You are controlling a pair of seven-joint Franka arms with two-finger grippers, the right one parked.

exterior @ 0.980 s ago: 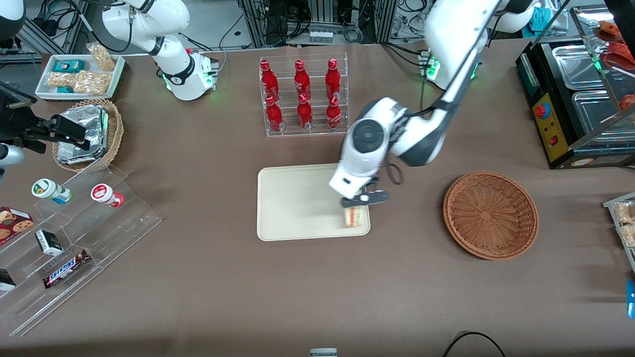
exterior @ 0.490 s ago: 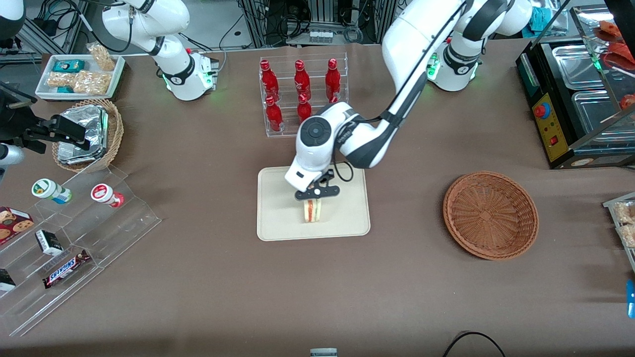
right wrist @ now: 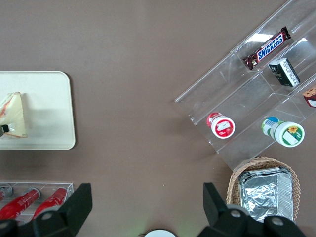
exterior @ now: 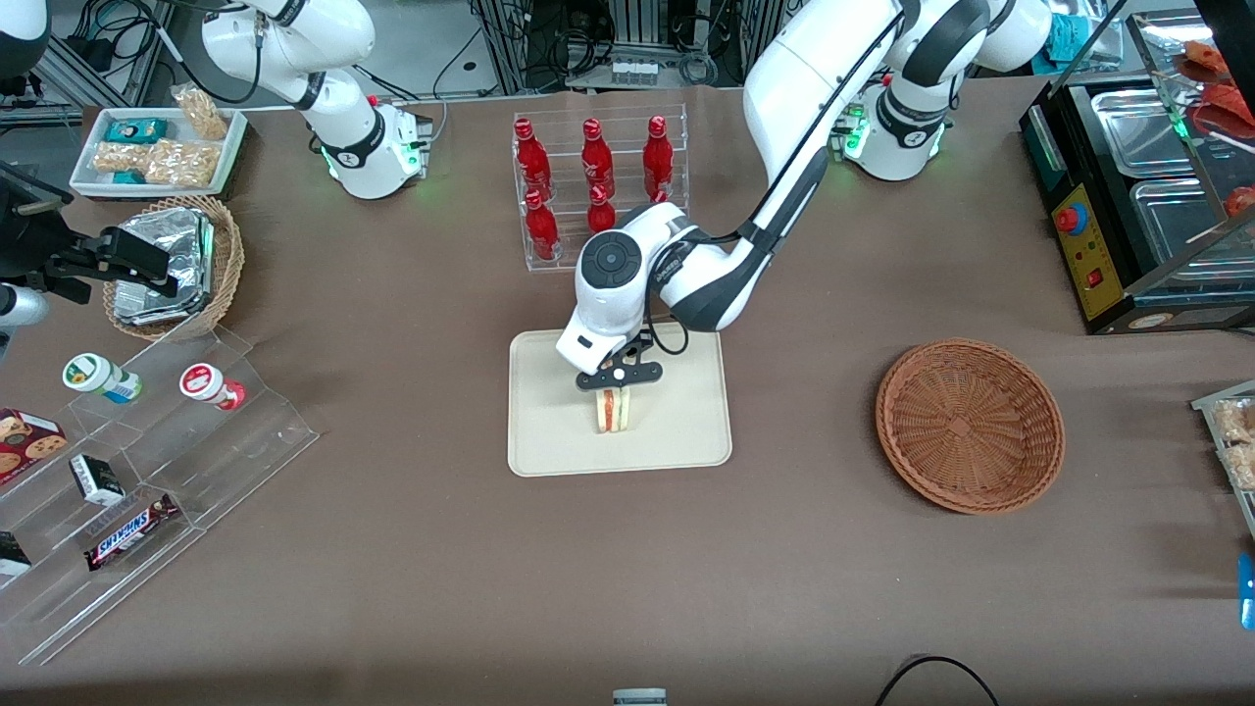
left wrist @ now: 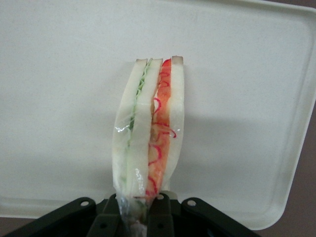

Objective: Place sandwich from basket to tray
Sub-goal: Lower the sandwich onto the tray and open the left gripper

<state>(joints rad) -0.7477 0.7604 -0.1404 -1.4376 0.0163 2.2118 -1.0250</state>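
The sandwich (exterior: 615,410), a wrapped wedge of white bread with green and orange-red layers (left wrist: 150,128), hangs over the middle of the cream tray (exterior: 549,431). My gripper (exterior: 618,378) is shut on the sandwich's wrapped end, its black fingers (left wrist: 160,217) pressing both sides. Under the sandwich the tray (left wrist: 59,98) fills the left wrist view. In the right wrist view the sandwich (right wrist: 14,116) shows at the edge, over the tray (right wrist: 49,113). The reddish-brown basket (exterior: 969,425) stands empty toward the working arm's end of the table.
A clear rack of red bottles (exterior: 598,186) stands farther from the front camera than the tray, close to my arm. A tan basket with foil packets (exterior: 176,265), a white snack tray (exterior: 157,147) and an acrylic snack stand (exterior: 147,471) lie toward the parked arm's end.
My gripper carried the sandwich from the tray's corner nearest the basket to over the tray's middle, slowing in the last half second. The grip stayed shut.
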